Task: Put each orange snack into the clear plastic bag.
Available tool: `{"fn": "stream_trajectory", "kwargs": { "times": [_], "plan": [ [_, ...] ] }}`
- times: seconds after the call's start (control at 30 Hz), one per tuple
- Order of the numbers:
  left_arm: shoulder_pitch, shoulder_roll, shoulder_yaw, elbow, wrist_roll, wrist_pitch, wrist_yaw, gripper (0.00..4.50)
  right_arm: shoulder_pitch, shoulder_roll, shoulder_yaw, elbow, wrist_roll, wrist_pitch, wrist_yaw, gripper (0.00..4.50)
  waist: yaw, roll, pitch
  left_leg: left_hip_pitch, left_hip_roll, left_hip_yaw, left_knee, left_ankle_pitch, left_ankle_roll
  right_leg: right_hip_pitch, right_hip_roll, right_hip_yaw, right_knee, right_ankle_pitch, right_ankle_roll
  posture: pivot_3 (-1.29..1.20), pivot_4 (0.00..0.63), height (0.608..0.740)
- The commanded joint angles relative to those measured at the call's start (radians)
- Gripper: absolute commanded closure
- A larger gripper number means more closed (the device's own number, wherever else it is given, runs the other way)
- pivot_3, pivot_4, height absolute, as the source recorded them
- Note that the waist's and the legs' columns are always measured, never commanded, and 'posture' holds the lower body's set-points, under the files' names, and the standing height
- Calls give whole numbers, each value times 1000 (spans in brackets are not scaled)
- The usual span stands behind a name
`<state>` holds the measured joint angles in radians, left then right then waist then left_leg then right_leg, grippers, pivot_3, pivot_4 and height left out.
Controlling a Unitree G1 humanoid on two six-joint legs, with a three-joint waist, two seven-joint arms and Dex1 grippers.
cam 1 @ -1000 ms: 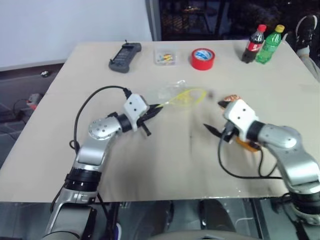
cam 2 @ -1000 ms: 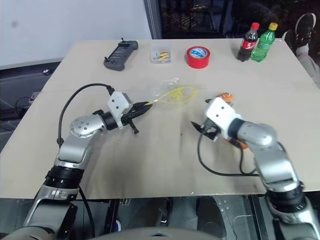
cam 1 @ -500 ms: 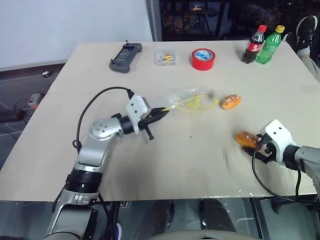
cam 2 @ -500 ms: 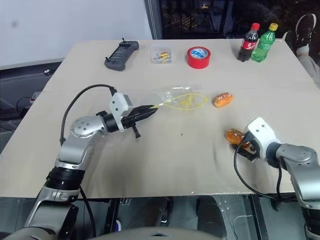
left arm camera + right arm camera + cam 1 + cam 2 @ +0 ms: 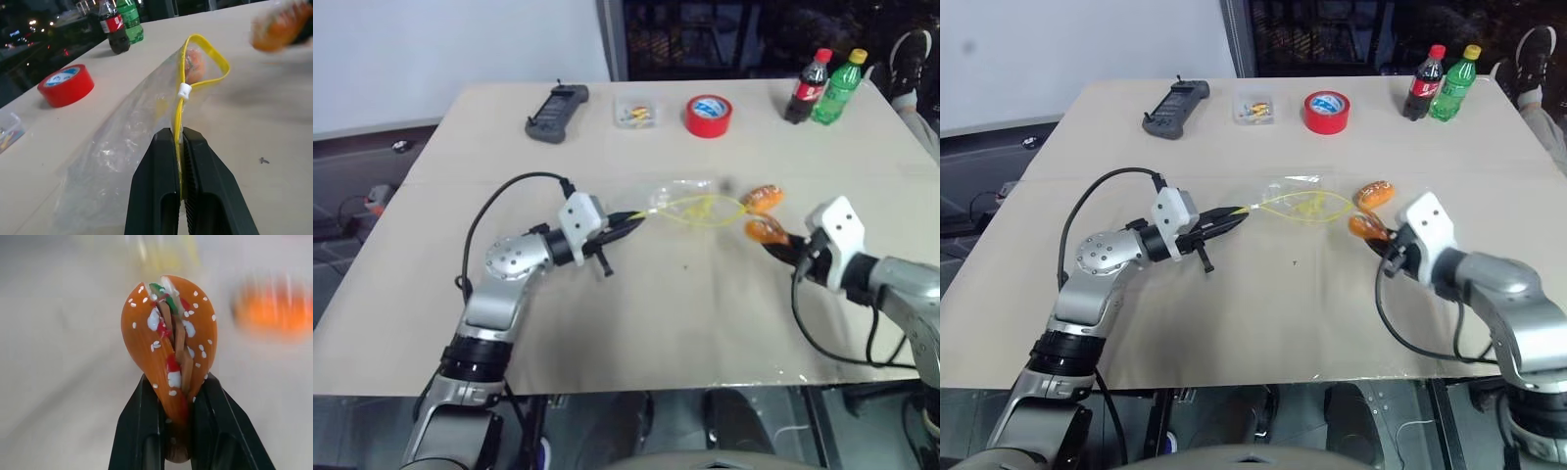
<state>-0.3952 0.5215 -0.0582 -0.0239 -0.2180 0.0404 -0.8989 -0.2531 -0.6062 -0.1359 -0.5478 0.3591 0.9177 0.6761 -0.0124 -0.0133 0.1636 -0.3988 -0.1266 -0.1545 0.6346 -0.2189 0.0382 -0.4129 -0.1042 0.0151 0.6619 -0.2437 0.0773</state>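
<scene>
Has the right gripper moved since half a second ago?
Yes. The right gripper, shut on an orange snack, has come from the table's near right part up toward the open mouth of the clear bag, now beside the other snack.

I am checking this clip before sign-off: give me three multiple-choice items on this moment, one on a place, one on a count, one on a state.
1. Where does the free orange-brown speckled snack lie?
A. On the table just past the open mouth of the clear wrinkly plastic bag with the yellow seal strip
B. Beside the black handheld controller
C. Inside the red tape roll

2. How many drink bottles stand at the table's far right corner?
A. One
B. Two
C. Three

3. What is the right gripper doing?
A. Standing open, holding nothing
B. Shut on the bag
C. Shut on the held orange snack

Answers: 1 A, the head views show it by the bag's yellow loop. 2 B, the dark cola bottle and the green bottle. 3 C, its black fingers clamp the bun, while the left gripper pinches the seal strip.
</scene>
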Motion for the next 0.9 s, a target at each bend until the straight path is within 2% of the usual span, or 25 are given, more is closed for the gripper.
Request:
{"fn": "stream_trajectory", "kwargs": {
  "times": [0.03,0.2,0.43,0.53,0.67,0.7,0.73,0.8,0.9],
  "plan": [
    [-5,5,-8,-8,10,-41,-10,4500,-82,50,83,-1,3,40,-71,4128,3,0,0,0,0,0,0,0,0,0,0,0,0,0,0,0,150,740],
    [5,1,-25,-33,20,-53,-5,4500,-201,95,211,76,-26,42,-106,4128,5,0,0,-1,-2,0,0,1,-2,0,-1,0,0,0,0,0,150,740],
    [41,9,-59,-86,45,-63,-12,4500,-286,114,305,151,-61,23,-120,4128,-1,0,0,-1,-2,-1,0,1,-2,-1,-1,0,0,0,0,0,150,740],
    [65,16,-84,-101,63,-85,-24,4500,-335,173,361,259,-110,-19,-159,4128,-5,0,0,0,-2,0,0,1,-2,-1,0,1,0,0,0,0,150,740],
    [74,10,-83,-98,64,-79,-10,4500,-392,264,359,430,-170,-112,-227,4128,-4,0,0,0,-1,0,-1,1,-2,-1,0,1,1,0,0,0,150,740],
    [73,6,-77,-95,60,-67,0,4500,-398,270,366,456,-189,-136,-233,3291,-1,0,0,0,-1,0,-1,1,-2,-1,0,1,1,0,0,0,150,740],
    [67,1,-67,-85,56,-44,17,4500,-402,279,369,465,-200,-150,-238,3004,1,0,0,0,-2,0,-1,1,-2,-2,0,1,1,0,0,0,150,740],
    [56,-7,-52,-68,58,-6,51,4500,-404,291,362,449,-208,-158,-247,2128,1,0,0,-1,-2,0,0,1,-2,-2,0,1,1,0,0,0,150,740],
    [45,-24,-35,-56,71,53,115,4500,-375,273,333,360,-170,-136,-206,656,-2,0,0,-1,-2,0,-1,1,-2,-2,0,1,1,0,0,0,150,740]
  ]
}}
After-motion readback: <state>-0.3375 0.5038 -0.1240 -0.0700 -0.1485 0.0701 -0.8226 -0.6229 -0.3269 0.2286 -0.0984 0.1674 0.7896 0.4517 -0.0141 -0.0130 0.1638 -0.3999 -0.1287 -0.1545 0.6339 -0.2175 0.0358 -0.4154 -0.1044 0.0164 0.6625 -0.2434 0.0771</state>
